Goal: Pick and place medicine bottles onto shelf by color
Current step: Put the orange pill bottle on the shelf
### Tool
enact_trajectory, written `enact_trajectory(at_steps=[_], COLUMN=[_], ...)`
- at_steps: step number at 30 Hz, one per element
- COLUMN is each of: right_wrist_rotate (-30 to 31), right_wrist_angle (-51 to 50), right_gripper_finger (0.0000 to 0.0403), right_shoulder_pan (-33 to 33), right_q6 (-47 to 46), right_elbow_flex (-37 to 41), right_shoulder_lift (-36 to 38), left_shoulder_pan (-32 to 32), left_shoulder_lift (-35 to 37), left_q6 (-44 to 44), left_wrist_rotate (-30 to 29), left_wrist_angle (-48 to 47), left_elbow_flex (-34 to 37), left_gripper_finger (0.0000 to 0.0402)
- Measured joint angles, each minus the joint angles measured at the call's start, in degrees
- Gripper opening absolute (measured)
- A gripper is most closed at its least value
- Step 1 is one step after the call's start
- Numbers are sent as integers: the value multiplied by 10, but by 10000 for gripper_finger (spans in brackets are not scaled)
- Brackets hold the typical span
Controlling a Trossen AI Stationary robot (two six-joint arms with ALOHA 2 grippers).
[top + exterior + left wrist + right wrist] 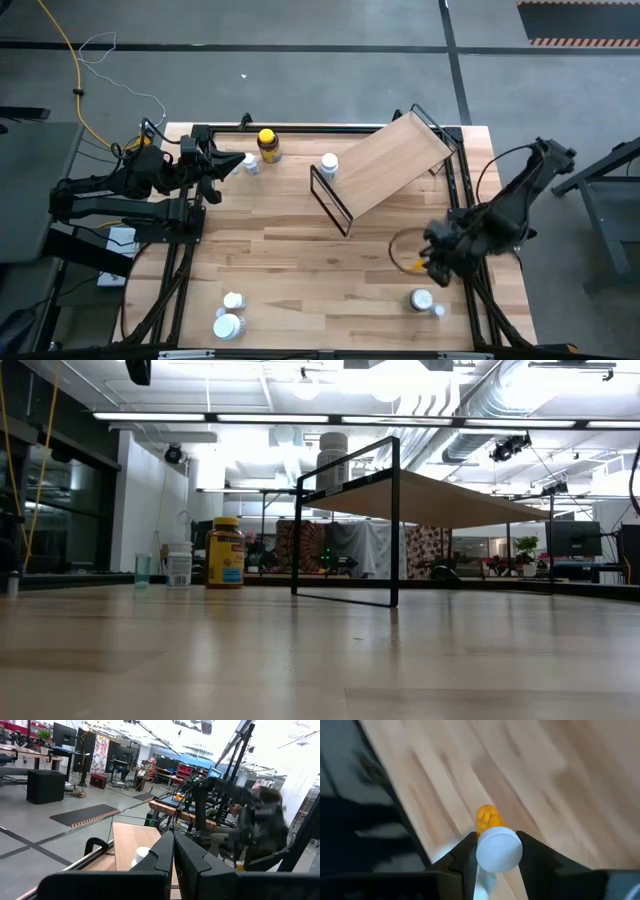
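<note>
A: R gripper (432,262), where's it at?
B: High view, approx 4 o'clock on the table (300,250), off the shelf's near-right corner. Fingers pinching a small orange vial (487,817) w/ white cap (499,850), held above the wood.
A: L gripper (222,163)?
B: Parked at approx 10 o'clock, fingers pressed together, nothing in them.
A: Shelf (390,160)?
B: Sits askew at approx 1 o'clock, black wire ends. Top board has a white bottle at its left end.
A: Other bottles?
B: Amber bottle w/ yellow cap (268,145) at 11 o'clock, small white one (251,164) beside it. The white bottle (329,166) on top of the shelf, at its left end. Two white (229,315) at 7 o'clock, two more (425,301) at 5 o'clock, near the R gripper.
</note>
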State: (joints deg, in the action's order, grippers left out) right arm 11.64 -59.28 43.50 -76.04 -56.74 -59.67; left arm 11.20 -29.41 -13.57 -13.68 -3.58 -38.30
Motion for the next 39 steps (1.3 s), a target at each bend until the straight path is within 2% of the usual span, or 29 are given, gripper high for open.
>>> enact_trajectory(at_steps=[6,11,15,19,24,27,31,39], right_wrist_rotate=[44,70,71,53,-7,-34,-38,-63], right_wrist_angle=[0,-24,-58,-85,-110,-120,-129,-160], right_gripper_finger=[111,110,110,110,110,110,110,110], right_shoulder_pan=[-111,-210,-289,-356,-416,-438,-459,-491], right_q6=[173,319,389,402,399,385,382,296], right_elbow_flex=[-115,-223,-302,-367,-426,-451,-472,-485], right_shoulder_lift=[-24,-84,-144,-202,-272,-313,-359,-413], left_shoulder_pan=[0,0,0,0,0,0,0,0], left_shoulder_lift=[0,0,0,0,0,0,0,0], left_q6=[3,2,3,2,2,2,2,2], left_wrist_rotate=[0,0,0,0,0,0,0,0], left_wrist_angle=[0,0,0,0,0,0,0,0], left_elbow_flex=[0,0,0,0,0,0,0,0], left_gripper_finger=[3,3,3,3,3,3,3,3])
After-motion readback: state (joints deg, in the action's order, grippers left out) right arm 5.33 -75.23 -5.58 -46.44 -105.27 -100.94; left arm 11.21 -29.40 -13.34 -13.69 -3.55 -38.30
